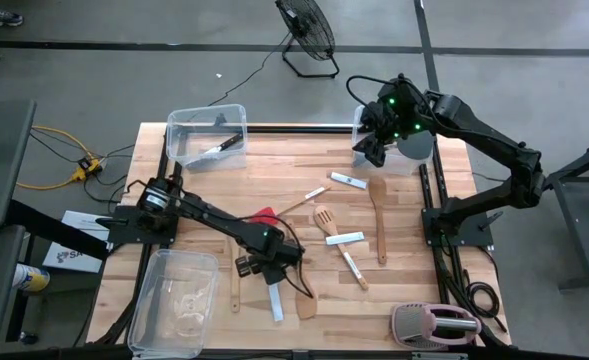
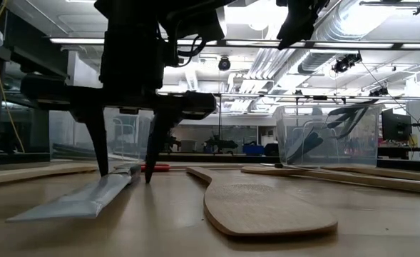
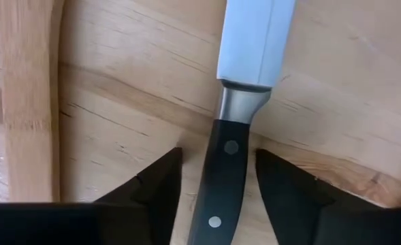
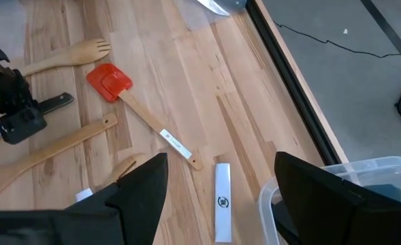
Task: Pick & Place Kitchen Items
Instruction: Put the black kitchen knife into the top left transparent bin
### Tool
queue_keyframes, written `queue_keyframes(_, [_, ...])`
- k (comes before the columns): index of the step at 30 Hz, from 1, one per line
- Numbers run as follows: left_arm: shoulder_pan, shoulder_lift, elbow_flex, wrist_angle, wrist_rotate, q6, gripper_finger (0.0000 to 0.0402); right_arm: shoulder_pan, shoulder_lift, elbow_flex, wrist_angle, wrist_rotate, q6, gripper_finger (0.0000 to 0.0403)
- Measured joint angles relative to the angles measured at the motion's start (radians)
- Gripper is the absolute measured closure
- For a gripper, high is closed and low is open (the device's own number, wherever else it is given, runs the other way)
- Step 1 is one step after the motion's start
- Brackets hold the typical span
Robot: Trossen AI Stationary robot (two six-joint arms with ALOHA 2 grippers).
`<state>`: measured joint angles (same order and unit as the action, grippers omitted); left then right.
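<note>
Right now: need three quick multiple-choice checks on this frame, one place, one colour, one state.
1. The left gripper is over:
A a knife
B the toaster
C a bin

2. The small spatula head is:
A green
B red
C blue

3. The left gripper's fingers are:
A clamped on a wooden spoon
B apart, either side of the knife handle
C far above the table

Key: 1 A, wrist view shows the black handle between its fingers. 2 B, red shows in the right wrist view. 3 B, gaps show on both sides of the handle.
</note>
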<state>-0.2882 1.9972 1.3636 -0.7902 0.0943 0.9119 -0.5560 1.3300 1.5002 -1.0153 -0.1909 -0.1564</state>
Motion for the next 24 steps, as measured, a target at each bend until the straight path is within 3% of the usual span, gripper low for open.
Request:
queue_keyframes(9, [0.0,0.002,-0.002,-0.005,0.006,-0.053,0.0323,0.0,0.0,-0.052,0.002,0.0,-0.006,0.0141])
queue_keyframes(24, [0.0,0.008,0.031,-0.014,0.004,-0.29,0.0326,0.0,0.0,-0.09,0.002,-0.029,-0.006,0.0141])
